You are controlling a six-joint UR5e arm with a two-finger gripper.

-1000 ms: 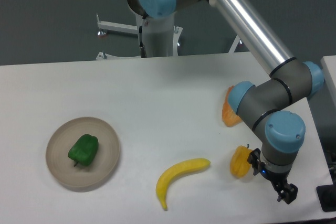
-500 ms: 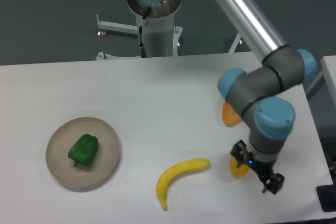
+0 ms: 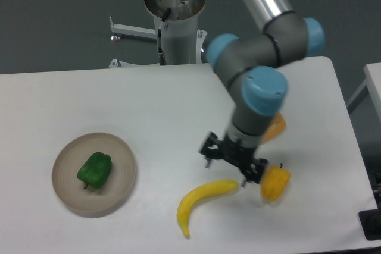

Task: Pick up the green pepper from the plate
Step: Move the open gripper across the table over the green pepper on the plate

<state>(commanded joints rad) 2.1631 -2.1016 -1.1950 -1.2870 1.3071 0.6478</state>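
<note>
The green pepper (image 3: 94, 169) lies on the beige plate (image 3: 122, 191) at the left of the table, stem toward the front. My gripper (image 3: 233, 159) hangs over the table right of centre, just above the banana's right end and far to the right of the plate. Its two fingers are spread apart with nothing between them.
A yellow banana (image 3: 202, 201) lies in front of the gripper. A yellow-orange pepper (image 3: 275, 183) sits just right of the gripper. An orange piece (image 3: 274, 128) lies behind the arm's wrist. The arm's base stands at the back centre.
The arm has swung left from the table's right front edge to right of centre, above the banana's end. The green pepper and plate have not moved.
</note>
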